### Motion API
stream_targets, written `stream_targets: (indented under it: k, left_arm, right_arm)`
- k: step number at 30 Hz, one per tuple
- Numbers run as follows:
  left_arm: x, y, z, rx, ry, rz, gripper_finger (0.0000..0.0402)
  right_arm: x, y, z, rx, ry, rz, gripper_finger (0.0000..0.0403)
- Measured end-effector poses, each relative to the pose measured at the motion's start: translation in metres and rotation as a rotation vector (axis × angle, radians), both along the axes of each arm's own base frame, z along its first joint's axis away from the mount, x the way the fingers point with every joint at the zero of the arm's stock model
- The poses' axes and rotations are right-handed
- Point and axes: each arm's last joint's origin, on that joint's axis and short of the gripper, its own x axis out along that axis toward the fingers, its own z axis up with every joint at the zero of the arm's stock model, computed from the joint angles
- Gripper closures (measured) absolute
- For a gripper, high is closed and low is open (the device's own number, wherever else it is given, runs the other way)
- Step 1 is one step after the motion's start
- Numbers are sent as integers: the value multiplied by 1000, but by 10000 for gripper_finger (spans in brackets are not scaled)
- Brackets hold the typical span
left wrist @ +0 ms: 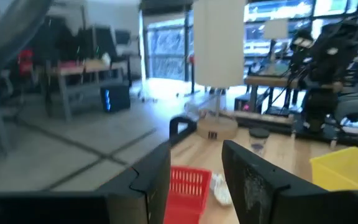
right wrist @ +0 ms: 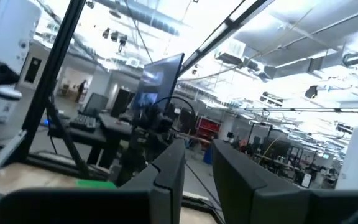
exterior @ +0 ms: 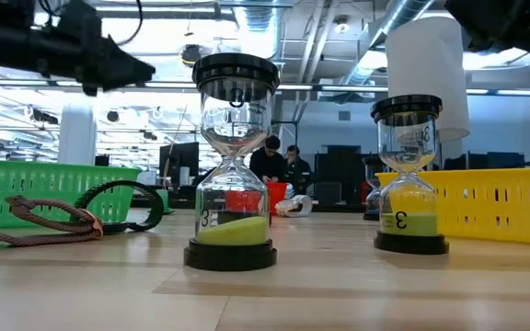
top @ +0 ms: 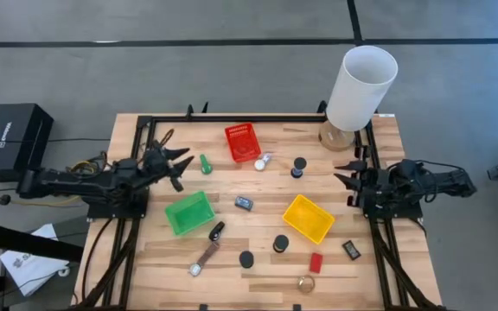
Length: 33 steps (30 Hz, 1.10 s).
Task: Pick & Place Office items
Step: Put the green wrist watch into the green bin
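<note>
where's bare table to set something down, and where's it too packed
Free: the far strip between the red basket and the white lamp, and the near-left corner below the green basket. Crowded: the near middle, around the yellow basket, red block and black discs.

Your left gripper (top: 178,164) hangs above the wooden table (top: 266,268) near its left edge, the arm reaching in level from that side. Its two fingers (left wrist: 253,180) stand apart with a clear gap and nothing between them. Your right gripper (top: 349,173) waits over the table's right edge, pointing inward, its fingers (right wrist: 166,174) a little apart and holding nothing.
</note>
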Motion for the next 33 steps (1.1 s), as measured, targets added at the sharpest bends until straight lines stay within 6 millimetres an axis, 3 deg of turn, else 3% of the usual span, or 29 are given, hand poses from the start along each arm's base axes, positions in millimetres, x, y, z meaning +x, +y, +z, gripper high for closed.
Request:
stream_targets:
  k: [11, 20, 33]
  left_arm:
    - [21, 22, -52, -386, 131, 223, 261]
    - [24, 38, -84, -779, 106, 309, 261]
    - [24, 59, -93, -863, 45, 349, 261]
  right_arm:
    - [1, 0, 0, 1, 2, 1, 331]
    - [0, 0, 2, -24, -23, -11, 331]
    - [-1, 0, 4, -43, -45, -21, 331]
